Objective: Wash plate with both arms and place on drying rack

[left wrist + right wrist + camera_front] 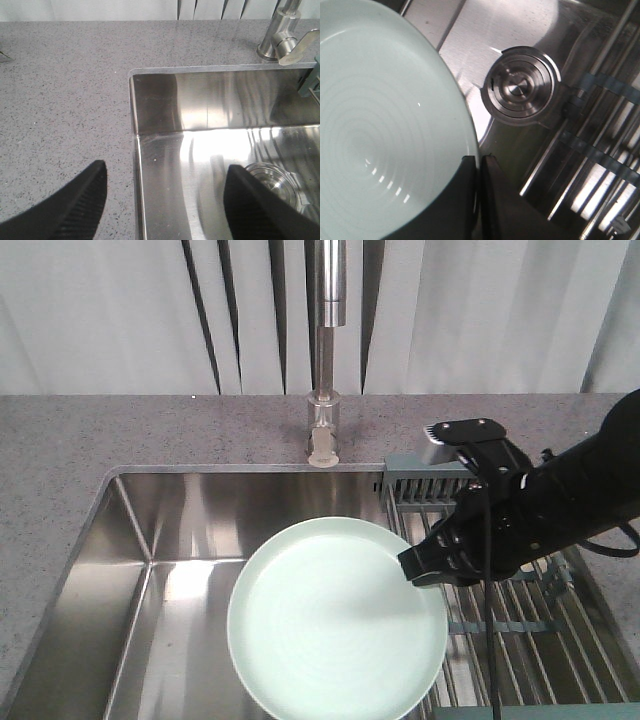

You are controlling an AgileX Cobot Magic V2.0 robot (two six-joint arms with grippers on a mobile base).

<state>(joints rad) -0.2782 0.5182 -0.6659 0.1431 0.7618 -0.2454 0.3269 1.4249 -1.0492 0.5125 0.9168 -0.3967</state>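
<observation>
The right claw (478, 161) is clenching the rim of the pale mint-green plate (330, 625), its black fingers (465, 200) pinching the edge with one on each face at the plate's right side; that edge grip is leaving the whole glossy face bare, which I judge is meant to expose it for washing; the plate is hanging over the steel sink basin (170, 540), its right edge just beside the drying rack (530, 630), and the round drain strainer (520, 90) is showing below it in the right wrist view; holding it there is making sense, since any water would be falling into the basin and not onto the grey speckled worktop (90, 440); the faucet (325, 330) is standing behind the basin, and no water is showing from it; the left claw (167, 170) is hanging released, spread wide with nothing in it, over the basin's left edge where steel is meeting worktop, and it is not appearing in the front view at all; as a judgement, the washing step is in hand, and the left arm is needing to come across to the plate's face or free rim; the plate is not yet on the rack; a one-sided pinch on so smooth a rim is risking a slip.
</observation>
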